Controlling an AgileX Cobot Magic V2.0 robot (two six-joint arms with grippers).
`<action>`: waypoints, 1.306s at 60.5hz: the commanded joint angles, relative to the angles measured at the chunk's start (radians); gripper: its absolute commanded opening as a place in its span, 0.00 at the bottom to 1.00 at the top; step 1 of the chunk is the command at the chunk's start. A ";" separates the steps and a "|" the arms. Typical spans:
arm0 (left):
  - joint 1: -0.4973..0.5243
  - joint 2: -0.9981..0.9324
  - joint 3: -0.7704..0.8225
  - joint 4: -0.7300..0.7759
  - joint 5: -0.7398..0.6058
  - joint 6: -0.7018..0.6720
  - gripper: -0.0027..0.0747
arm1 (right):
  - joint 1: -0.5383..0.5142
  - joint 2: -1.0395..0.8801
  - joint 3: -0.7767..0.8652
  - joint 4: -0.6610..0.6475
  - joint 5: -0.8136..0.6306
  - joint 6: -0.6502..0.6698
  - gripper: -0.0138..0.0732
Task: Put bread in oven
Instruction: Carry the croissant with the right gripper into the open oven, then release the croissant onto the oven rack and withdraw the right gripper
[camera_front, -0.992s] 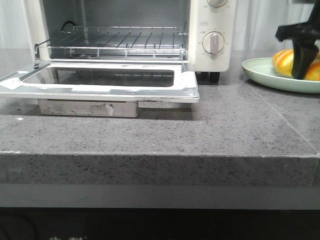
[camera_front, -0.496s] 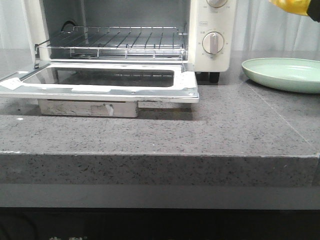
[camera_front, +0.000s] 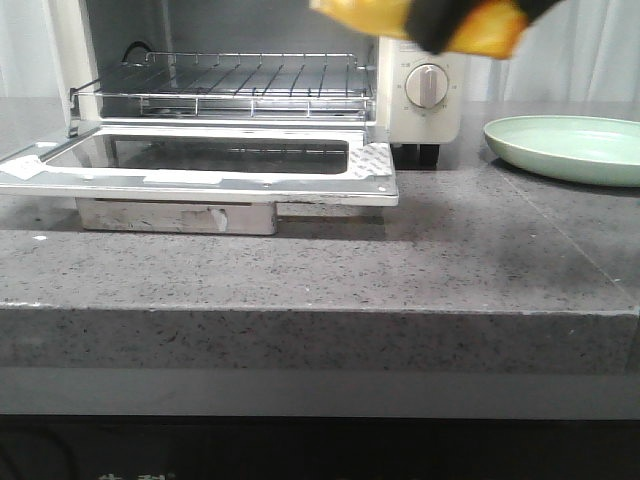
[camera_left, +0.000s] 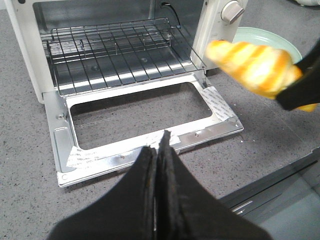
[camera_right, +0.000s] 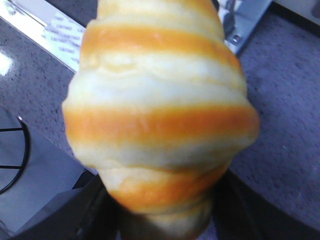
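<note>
The bread (camera_front: 480, 28) is a golden-orange roll with cream stripes, held in the air by my right gripper (camera_front: 432, 30), in front of the oven's dial panel. It also shows in the left wrist view (camera_left: 252, 67) and fills the right wrist view (camera_right: 160, 115), where my right gripper (camera_right: 162, 210) is shut on it. The cream-white oven (camera_front: 430, 120) stands at the back left with its door (camera_front: 215, 178) folded down flat and its wire rack (camera_front: 240, 85) bare. My left gripper (camera_left: 159, 150) is shut and empty, above the counter in front of the open door (camera_left: 200, 137).
A pale green plate (camera_front: 570, 150) sits empty at the back right of the grey stone counter (camera_front: 320, 270). The oven door juts out toward the counter's front edge, resting on a small metal block (camera_front: 175, 215). A white curtain hangs behind.
My right gripper lifted the bread off the green plate and carried it up and left, from the right edge to in front of the oven's dials. The plate is now empty.
</note>
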 joint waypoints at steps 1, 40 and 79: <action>-0.001 0.002 -0.027 -0.009 -0.083 -0.001 0.01 | 0.026 0.043 -0.107 -0.020 -0.063 0.047 0.33; -0.001 0.002 -0.027 -0.009 -0.086 -0.001 0.01 | 0.080 0.600 -0.861 -0.324 0.095 0.293 0.34; -0.001 0.002 -0.027 -0.009 -0.095 -0.001 0.01 | 0.080 0.611 -0.942 -0.282 0.258 0.278 0.85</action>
